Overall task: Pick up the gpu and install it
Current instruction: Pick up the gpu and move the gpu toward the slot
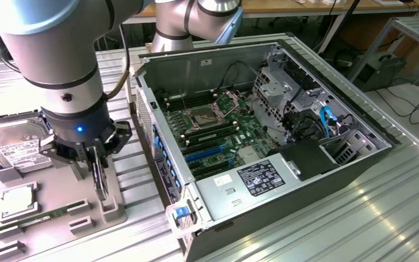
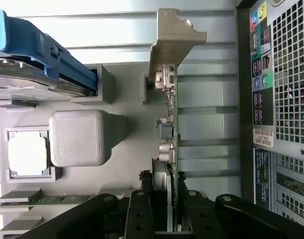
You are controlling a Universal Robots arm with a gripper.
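Robot arm [image 1: 57,49] sat up front, with one open PC case [image 1: 268,125] just beside the gray tray [image 1: 57,191]. Tray had one hard drive [image 1: 13,144], one gpu [image 2: 171,114] standing on edge along the tray's case-side rim, and one memory stick [image 1: 46,214]. One gripper [image 2: 168,199] straddled the gpu, jaws narrowly spread and clamped on it. Only a thin bare strip separated tray and case.

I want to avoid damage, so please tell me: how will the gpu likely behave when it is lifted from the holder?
The gpu looks like a thin board, so probably stiff, not floppy. Standing on edge in the grey holder, it may tip if pushed sideways. Its exposed small parts seem fragile.
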